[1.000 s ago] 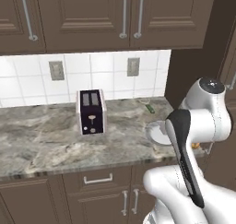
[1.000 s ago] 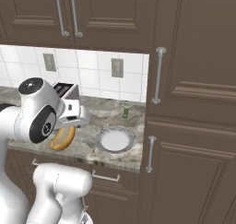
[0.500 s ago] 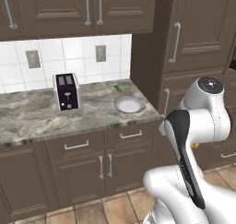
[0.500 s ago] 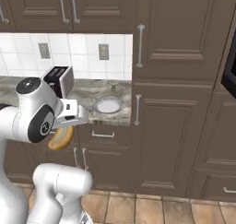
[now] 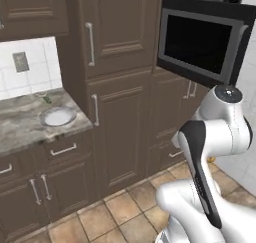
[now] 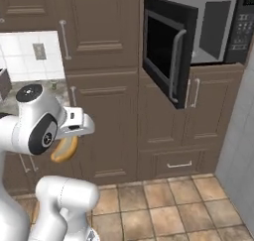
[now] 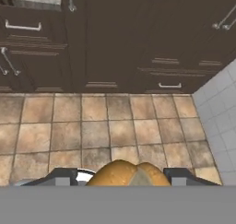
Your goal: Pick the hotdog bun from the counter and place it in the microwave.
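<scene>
Between the jaws sits the hotdog bun (image 7: 127, 174), above floor tiles (image 7: 97, 133).

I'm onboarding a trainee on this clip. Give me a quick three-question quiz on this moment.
1. True or false: the microwave door stands open.
2. Where is the hotdog bun? A) on the counter B) held in the jaws of the gripper C) inside the microwave
3. Fill in: a round pale ____ sits on the counter.

Key: 1 true; 2 B; 3 plate.
</scene>
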You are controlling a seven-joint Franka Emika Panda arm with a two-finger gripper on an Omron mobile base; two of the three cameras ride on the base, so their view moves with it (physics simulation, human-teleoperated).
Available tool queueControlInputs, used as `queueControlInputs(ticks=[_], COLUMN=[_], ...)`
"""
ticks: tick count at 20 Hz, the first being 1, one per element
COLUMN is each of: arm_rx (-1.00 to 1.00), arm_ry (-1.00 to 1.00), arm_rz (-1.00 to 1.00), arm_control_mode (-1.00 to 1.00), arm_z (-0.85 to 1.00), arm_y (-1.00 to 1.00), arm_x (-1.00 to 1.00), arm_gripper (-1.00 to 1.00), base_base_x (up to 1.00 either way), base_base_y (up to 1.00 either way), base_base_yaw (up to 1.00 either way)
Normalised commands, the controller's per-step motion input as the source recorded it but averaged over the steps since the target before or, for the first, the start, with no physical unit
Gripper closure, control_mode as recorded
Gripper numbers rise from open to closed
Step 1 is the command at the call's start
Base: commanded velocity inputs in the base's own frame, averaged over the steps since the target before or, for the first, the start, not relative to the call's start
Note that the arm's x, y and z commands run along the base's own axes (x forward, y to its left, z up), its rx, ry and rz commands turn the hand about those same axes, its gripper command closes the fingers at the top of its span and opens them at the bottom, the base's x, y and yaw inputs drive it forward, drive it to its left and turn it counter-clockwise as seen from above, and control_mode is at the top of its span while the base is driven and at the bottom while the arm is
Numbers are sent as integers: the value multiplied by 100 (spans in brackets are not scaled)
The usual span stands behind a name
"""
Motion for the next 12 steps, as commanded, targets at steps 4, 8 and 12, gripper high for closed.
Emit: queueControlInputs(ticks=[4,8,12], arm_rx=[0,0,0], arm_ry=[0,0,0], arm_rz=[0,0,0], arm_control_mode=[100,100,100], arm_z=[0,0,0], arm_y=[0,0,0], arm_x=[0,0,0], arm_gripper=[100,100,100], base_base_x=[0,9,4], base_base_y=[-100,-100,-100], base_base_yaw=[-26,-6,4])
